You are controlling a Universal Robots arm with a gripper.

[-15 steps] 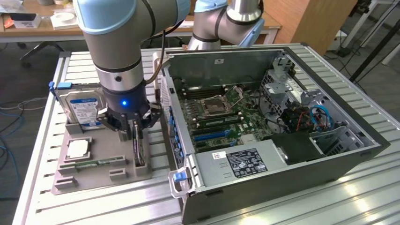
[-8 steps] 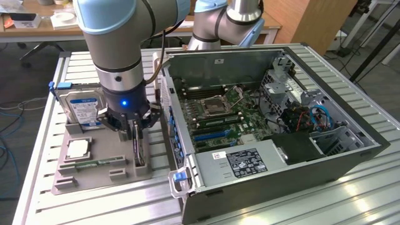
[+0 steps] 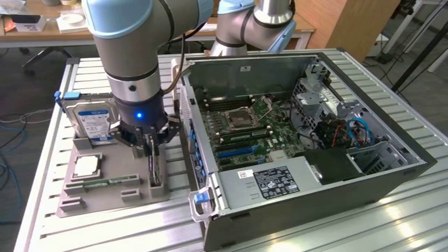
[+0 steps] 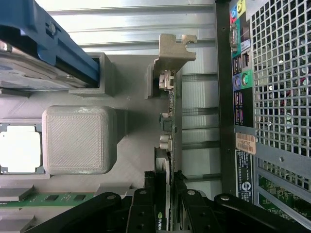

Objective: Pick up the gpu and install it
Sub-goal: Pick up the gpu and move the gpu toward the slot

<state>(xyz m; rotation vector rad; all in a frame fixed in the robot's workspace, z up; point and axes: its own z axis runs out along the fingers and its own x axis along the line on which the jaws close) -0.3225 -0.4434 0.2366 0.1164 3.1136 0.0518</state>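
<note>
I see the claw (image 3: 150,151) pressed onto both faces of the thin green-board, black-faced gpu (image 4: 171,114) — upright on edge in the grey plastic holder tray (image 3: 105,199) on the tabletop (image 3: 336,231) — and judge it light, stiff, fragile: best held mid-length by its upper edge.
</note>
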